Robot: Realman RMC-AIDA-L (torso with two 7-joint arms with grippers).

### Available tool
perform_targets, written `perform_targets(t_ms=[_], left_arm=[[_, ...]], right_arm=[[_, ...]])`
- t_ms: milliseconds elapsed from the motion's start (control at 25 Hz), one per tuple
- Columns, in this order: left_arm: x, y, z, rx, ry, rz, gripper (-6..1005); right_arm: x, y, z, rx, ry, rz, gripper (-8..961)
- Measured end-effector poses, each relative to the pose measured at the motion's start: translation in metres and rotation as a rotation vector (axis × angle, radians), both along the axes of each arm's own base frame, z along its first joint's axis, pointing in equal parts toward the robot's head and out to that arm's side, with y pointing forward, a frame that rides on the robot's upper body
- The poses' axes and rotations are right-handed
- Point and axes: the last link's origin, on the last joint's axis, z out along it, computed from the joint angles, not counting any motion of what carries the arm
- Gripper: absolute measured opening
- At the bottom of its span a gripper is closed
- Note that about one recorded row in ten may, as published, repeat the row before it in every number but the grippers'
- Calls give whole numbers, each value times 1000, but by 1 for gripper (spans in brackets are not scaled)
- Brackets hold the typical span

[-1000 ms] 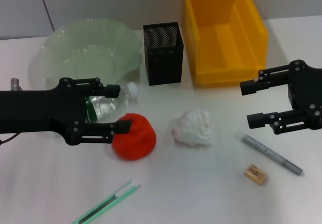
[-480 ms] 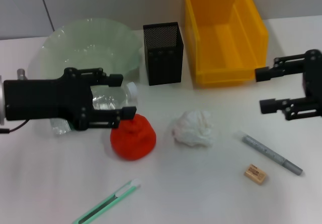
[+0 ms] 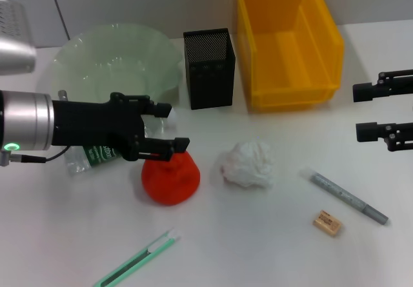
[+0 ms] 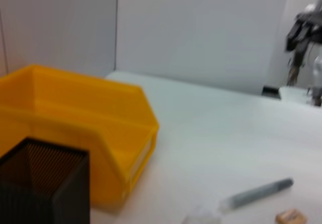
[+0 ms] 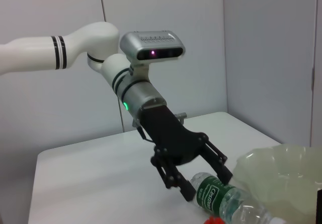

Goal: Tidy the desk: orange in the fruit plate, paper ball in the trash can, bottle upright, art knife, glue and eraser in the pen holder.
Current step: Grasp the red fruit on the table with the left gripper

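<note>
The clear bottle [image 3: 90, 157] with a green label lies on its side in front of the green glass fruit plate [image 3: 116, 58]. My left gripper [image 3: 171, 127] is open, with its fingers well above the bottle. The right wrist view shows the same: left gripper [image 5: 207, 186] above the bottle [image 5: 226, 201]. The orange [image 3: 171, 177] sits just in front of that gripper. The paper ball [image 3: 247, 163] lies mid-table. The grey glue stick [image 3: 348, 197] and eraser [image 3: 327, 222] lie at the right, the green art knife [image 3: 139, 258] near the front. My right gripper [image 3: 359, 111] is open at the right edge.
The black mesh pen holder [image 3: 208, 68] and the yellow bin [image 3: 287, 42] stand at the back. In the left wrist view I see the bin [image 4: 75, 128], the pen holder [image 4: 40, 183], the glue stick [image 4: 256, 194] and the eraser [image 4: 291, 216].
My left gripper has turned and moved right along the bottle toward its neck. The right arm has drawn back toward the right edge.
</note>
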Motion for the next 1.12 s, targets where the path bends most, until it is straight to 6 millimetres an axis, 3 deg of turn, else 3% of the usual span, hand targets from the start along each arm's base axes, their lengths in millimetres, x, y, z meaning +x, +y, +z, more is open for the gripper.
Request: perform_targets(t_ms=[240,1120], left_arm=[[-10,6,-20,-12,139,22,760],[-15,6,-41,-29,281,-19,748]], right_arm=[[-2,2,-2,-12,6,-7,651],[-5,9,-1,2,0,-14,652]])
